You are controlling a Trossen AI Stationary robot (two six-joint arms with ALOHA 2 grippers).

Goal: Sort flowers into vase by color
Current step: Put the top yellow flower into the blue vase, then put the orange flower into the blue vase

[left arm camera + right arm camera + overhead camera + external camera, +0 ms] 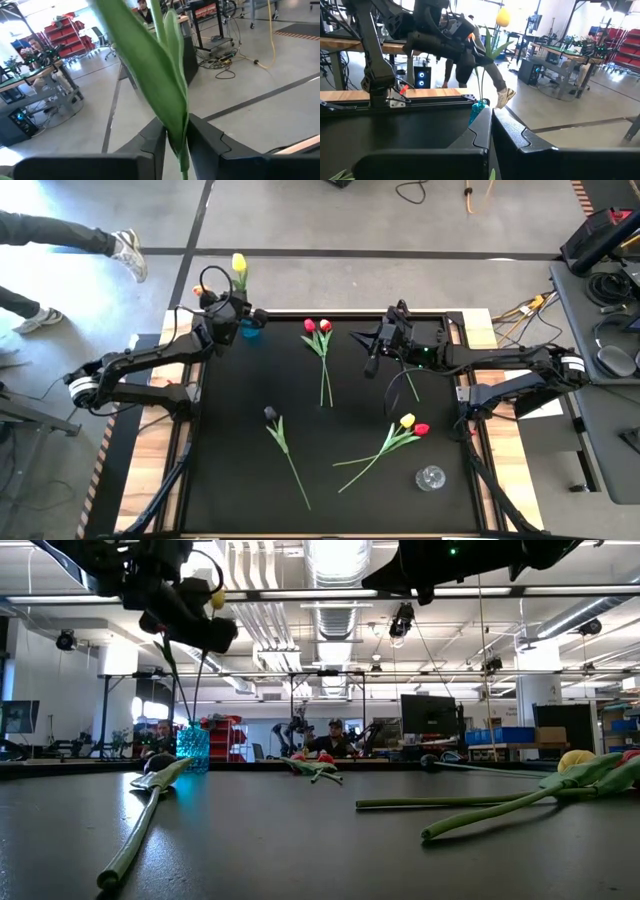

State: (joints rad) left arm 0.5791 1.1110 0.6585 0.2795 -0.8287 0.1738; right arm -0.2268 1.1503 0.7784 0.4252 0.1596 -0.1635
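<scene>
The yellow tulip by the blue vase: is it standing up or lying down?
Upright: the yellow tulip stands in the blue vase, stem between the left gripper fingers.
</scene>
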